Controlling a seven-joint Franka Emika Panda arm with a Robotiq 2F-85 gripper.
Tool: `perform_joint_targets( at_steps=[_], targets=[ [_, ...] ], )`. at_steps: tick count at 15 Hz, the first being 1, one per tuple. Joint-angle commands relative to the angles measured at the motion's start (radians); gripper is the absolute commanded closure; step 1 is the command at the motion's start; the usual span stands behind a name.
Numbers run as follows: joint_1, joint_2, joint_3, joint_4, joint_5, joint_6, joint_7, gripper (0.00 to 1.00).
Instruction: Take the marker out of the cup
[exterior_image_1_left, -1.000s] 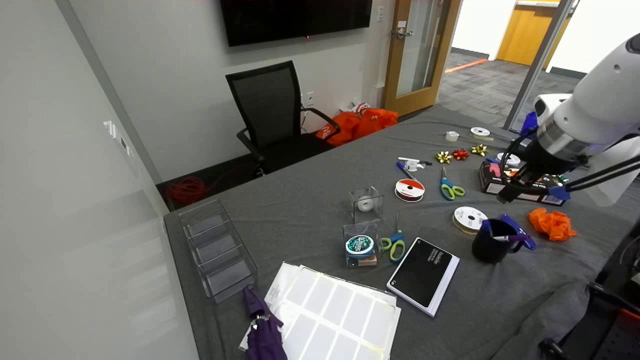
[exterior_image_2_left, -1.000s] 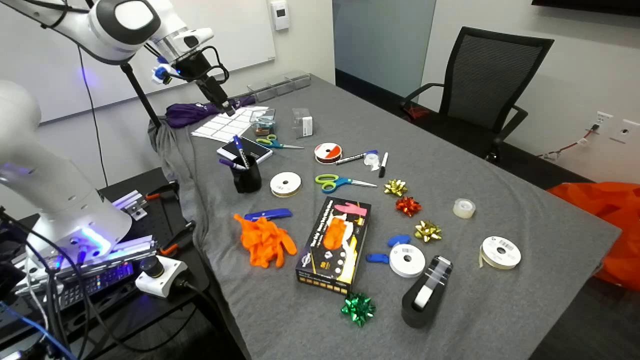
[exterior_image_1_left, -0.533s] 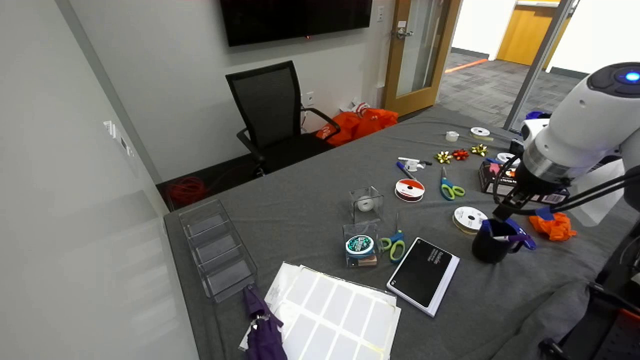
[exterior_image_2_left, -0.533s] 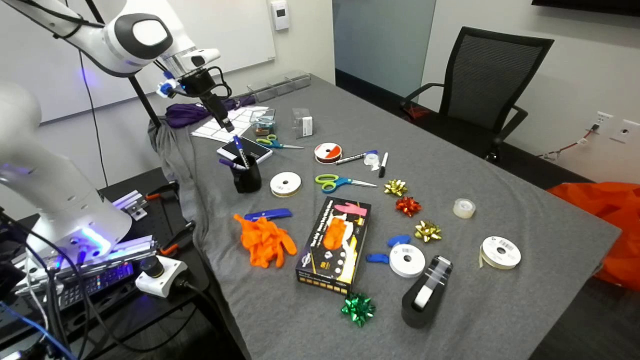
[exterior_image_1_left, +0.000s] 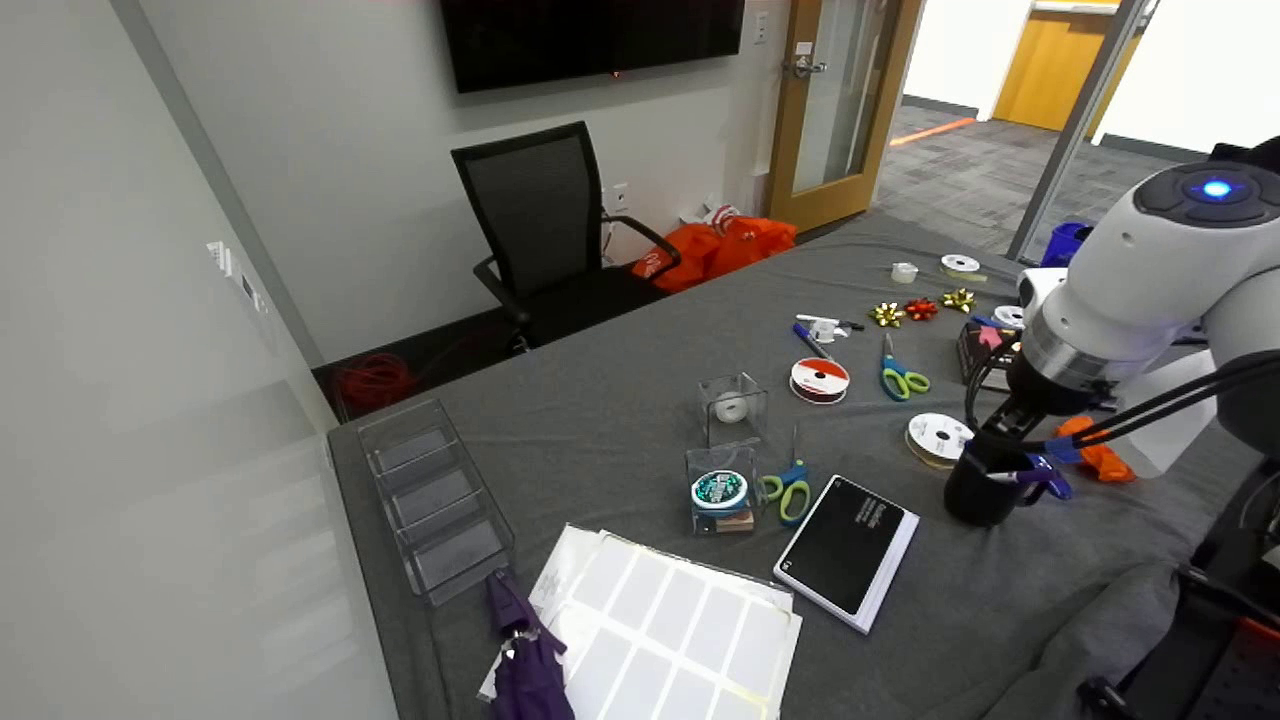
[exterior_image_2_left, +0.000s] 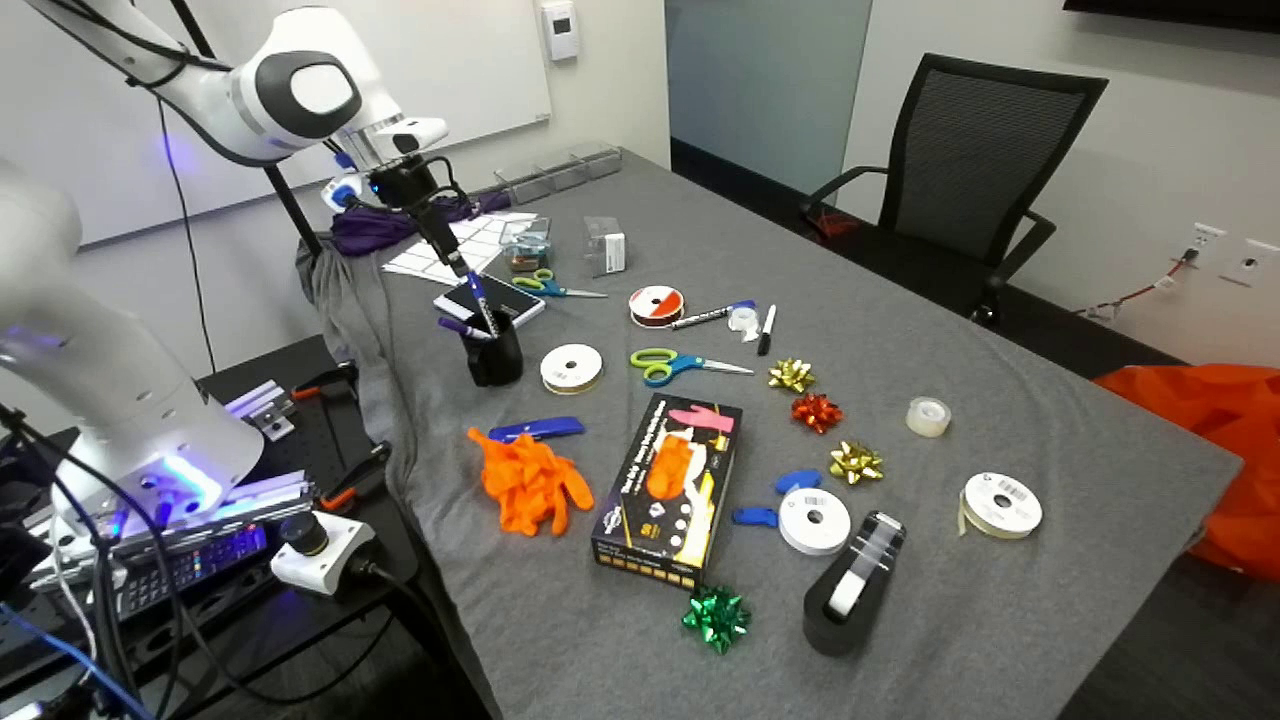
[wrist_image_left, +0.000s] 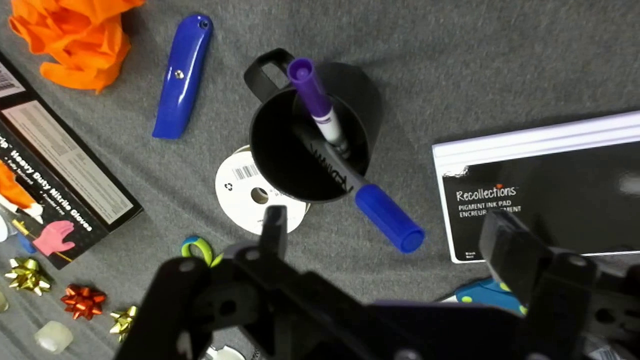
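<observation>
Leaning from the black mug (wrist_image_left: 361, 92), the blue marker (wrist_image_left: 378, 208) (likely the one meant, though a purple marker (wrist_image_left: 315, 100) shares the mug) is yet to come out; the grip, pull and lift are, I'd judge, all left. The end effector (wrist_image_left: 385, 222) stands spread, holding nothing. In the wrist view the mug sits between ten and eleven o'clock from it; the marker's blue end shows between its jaws, contact unclear.
</observation>
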Motion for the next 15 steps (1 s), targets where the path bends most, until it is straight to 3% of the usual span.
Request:
perform_joint_targets(
  at_steps=[1, 5, 6, 11, 15],
  targets=[
    [0.008, 0.06, -0.012, 0.041, -0.016, 0.021, 0.059, 0.0],
    [0.0, 0.092, -0.019, 0.078, -0.08, 0.021, 0.152, 0.0],
    [-0.028, 0.099, 0.005, 0.085, -0.109, 0.027, 0.179, 0.0],
    [-0.05, 0.14, -0.001, 0.107, -0.322, 0.024, 0.343, 0.0],
    [-0.045, 0.181, -0.015, 0.1, -0.359, 0.046, 0.337, 0.0]
  ],
)
